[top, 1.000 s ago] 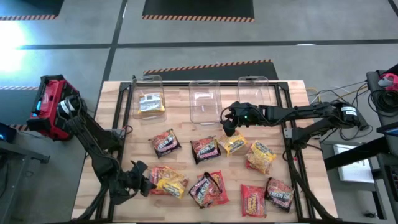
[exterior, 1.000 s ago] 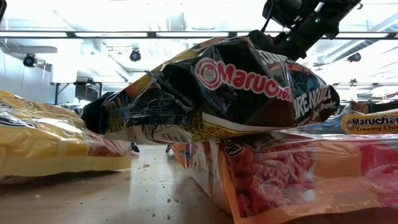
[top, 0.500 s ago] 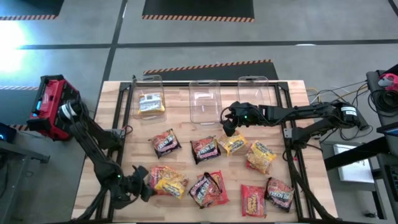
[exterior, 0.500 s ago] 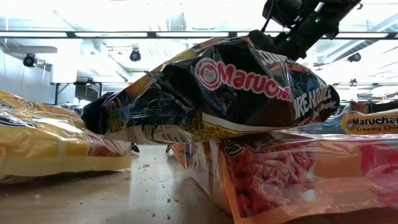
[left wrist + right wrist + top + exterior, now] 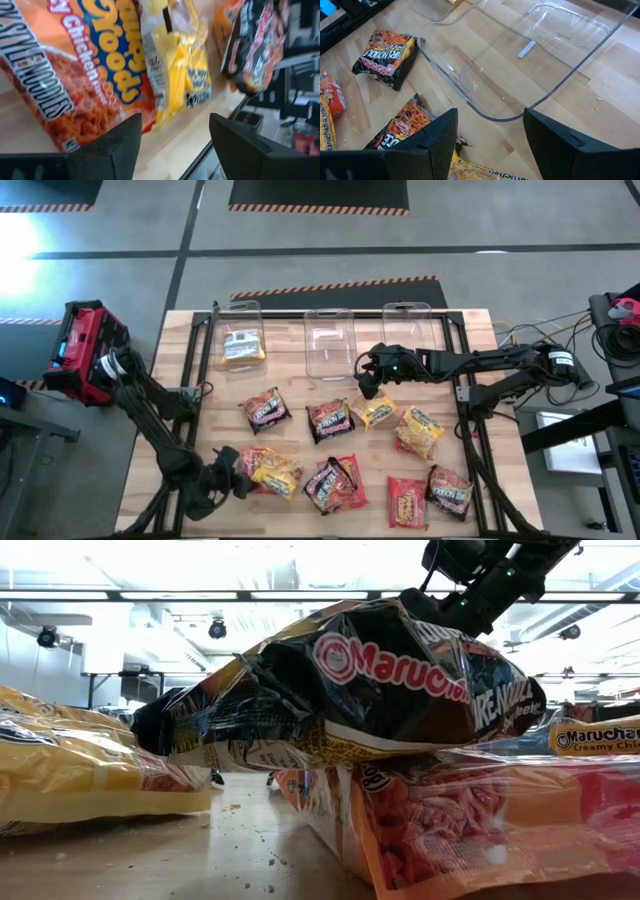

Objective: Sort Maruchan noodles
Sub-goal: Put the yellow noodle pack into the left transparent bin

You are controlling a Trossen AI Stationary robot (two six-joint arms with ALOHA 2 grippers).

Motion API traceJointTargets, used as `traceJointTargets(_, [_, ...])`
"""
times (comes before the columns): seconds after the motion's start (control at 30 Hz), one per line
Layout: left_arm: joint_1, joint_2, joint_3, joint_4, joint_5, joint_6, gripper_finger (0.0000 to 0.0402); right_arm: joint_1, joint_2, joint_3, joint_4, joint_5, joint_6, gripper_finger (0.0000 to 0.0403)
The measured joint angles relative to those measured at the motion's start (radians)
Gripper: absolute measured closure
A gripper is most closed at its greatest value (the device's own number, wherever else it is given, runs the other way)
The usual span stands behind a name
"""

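A: Left gripper (image 5: 228,483) sits low at the near-left of the wooden table (image 5: 200,380), fingers (image 5: 107,150) spread, nothing between them, just beside a red packet (image 5: 60,75) with a yellow packet (image 5: 182,70) overlapping it.

B: And the right gripper (image 5: 366,383)?

A: Hanging over the middle of the table, jaws apart and empty, right above the near end of the middle clear bin (image 5: 520,55), with a dark packet (image 5: 385,57) off to one side.

B: Where are the noodles?

A: The noodle packets (image 5: 330,420) are scattered across the table's near half; one yellow one lies in the left bin (image 5: 240,340).

B: The room?

A: Grey floor (image 5: 300,230) with striped hazard tape from above. The low camera adds bright ceiling lights (image 5: 120,565), but a crumpled dark packet (image 5: 380,680) fills the middle of its view.
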Motion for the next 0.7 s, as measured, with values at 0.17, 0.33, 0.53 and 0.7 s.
traceJointTargets(0.17, [0.003,0.028,0.000,0.002,-0.035,-0.042,0.0187,0.000,0.000,0.000,0.000,0.000,0.000,0.0188])
traceJointTargets(0.33, [0.014,0.073,0.000,0.049,-0.085,-0.057,0.0187,0.000,0.000,0.000,0.000,0.000,0.000,0.0188])
traceJointTargets(0.53, [0.032,0.140,0.000,0.124,-0.110,-0.037,0.0187,0.000,0.000,0.000,0.000,0.000,0.000,0.0188])
traceJointTargets(0.7, [0.039,0.189,0.000,0.171,-0.205,-0.038,0.0187,0.000,0.000,0.000,0.000,0.000,0.000,0.0188])
